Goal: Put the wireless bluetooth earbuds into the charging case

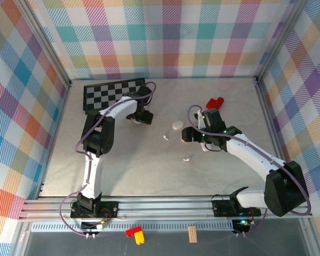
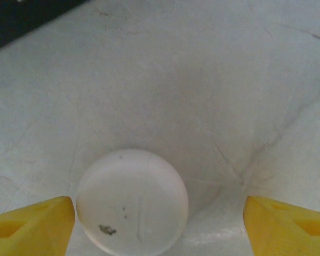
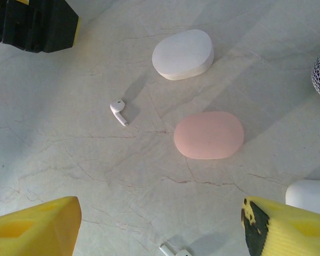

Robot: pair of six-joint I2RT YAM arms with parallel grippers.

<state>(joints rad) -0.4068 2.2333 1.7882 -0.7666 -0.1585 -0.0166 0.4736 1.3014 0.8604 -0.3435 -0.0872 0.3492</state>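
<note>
Left wrist view has the left gripper (image 2: 160, 226) spread wide over a white charging case (image 2: 132, 202), with one yellow finger (image 2: 34, 224) just beside its shell and the other well clear; nothing is gripped. Right wrist view shows the right gripper (image 3: 159, 226) also wide and empty above the table (image 3: 69, 160). One earbud (image 3: 118, 111) lies loose near a pink case (image 3: 208, 135), and a second earbud (image 3: 175, 249) sits at the frame's lower edge. I judge this the reach stage. Next, steady a case, whose lid looks closed, and pinch an earbud by its stem.
</note>
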